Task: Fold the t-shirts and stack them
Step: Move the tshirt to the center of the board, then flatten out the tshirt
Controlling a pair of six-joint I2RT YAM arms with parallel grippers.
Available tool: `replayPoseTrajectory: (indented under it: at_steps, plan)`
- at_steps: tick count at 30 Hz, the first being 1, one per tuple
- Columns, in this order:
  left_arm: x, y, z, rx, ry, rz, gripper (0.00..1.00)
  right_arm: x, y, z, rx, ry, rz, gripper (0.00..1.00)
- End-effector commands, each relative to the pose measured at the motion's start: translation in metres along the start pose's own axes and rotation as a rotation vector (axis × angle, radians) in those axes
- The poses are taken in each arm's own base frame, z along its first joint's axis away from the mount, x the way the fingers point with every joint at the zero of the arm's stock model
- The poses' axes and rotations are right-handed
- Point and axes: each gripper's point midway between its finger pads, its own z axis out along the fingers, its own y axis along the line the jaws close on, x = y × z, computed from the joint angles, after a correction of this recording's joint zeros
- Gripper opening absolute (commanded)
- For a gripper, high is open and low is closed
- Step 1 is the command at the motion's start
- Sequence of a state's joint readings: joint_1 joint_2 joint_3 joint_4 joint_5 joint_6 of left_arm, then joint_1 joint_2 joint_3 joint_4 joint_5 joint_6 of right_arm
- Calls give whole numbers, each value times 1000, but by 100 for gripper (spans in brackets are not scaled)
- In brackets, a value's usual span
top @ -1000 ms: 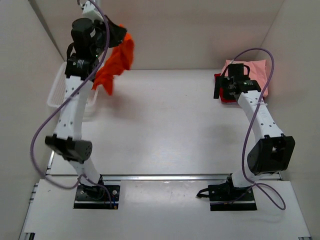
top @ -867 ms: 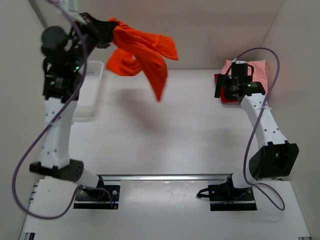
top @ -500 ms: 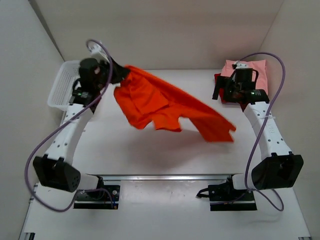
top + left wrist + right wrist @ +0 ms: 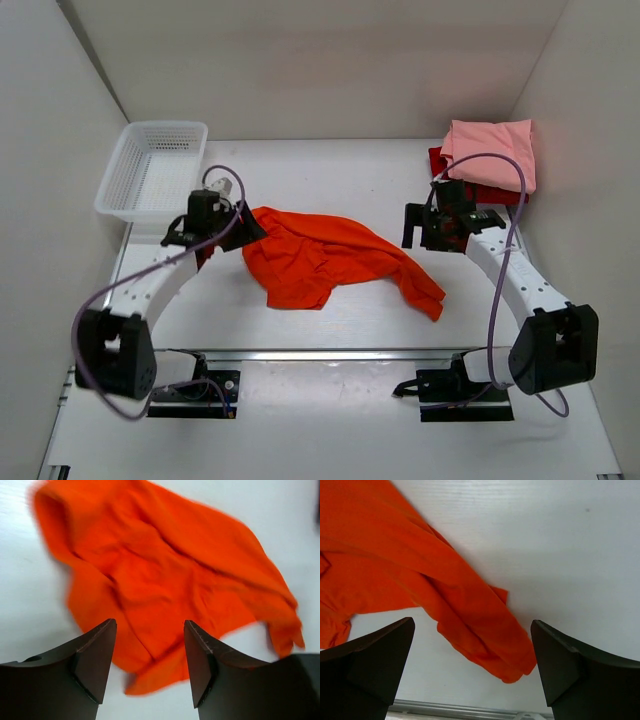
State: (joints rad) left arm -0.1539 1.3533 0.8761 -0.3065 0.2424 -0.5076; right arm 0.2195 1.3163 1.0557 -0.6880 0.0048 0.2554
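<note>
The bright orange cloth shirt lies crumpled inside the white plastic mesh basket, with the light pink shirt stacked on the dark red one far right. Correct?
No. The orange shirt lies crumpled on the white table, outside the mesh basket; the top external view shows this. The pink shirt is stacked on the dark red shirt, far right.

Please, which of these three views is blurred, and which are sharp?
Left wrist view: the orange shirt is smeared, its edges soft, though the fingers are crisp. Right wrist view: the shirt's folds and the table grain are crisp. Top view: sharp, evenly lit, with soft shadows.
</note>
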Motion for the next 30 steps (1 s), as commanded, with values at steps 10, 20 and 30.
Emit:
replayPoseTrajectory:
  at_steps: [10, 20, 30]
  plan:
    - [137, 32, -20, -82, 188, 84, 66, 29, -3, 1, -2, 42, 166, 99]
    - [159, 4, -8, 12, 144, -5, 70, 56, -30, 0, 132, 71, 330, 99]
    - [183, -12, 17, 20, 300, 74, 0, 100, -32, 5, 183, 172, 365, 100]
